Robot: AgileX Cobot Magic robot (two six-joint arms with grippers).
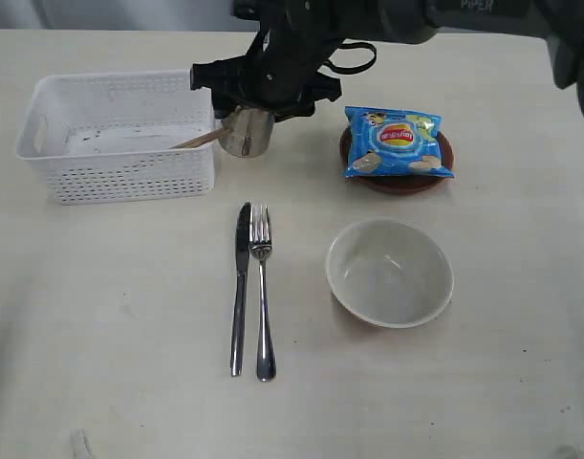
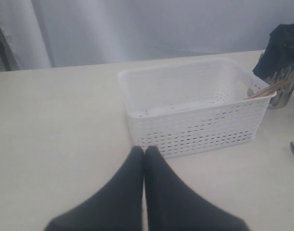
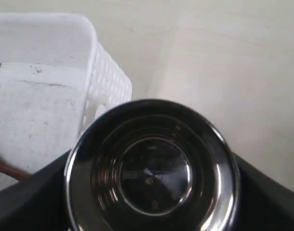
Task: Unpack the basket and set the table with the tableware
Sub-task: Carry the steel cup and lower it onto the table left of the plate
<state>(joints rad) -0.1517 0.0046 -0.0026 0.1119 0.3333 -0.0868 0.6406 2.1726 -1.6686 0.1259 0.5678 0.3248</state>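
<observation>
My right gripper is shut on the small steel cup, upright just outside the right wall of the white basket. The right wrist view looks straight down into the cup, with a dark finger on either side. A wooden stick leans out over the basket's right rim. Knife and fork lie side by side on the table. The cream bowl sits to their right. The brown plate is behind it. My left gripper is shut and empty, short of the basket.
A blue chip bag lies on the brown plate. The right arm's dark body reaches in from the back right. A grey curtain stands beyond the table's far edge.
</observation>
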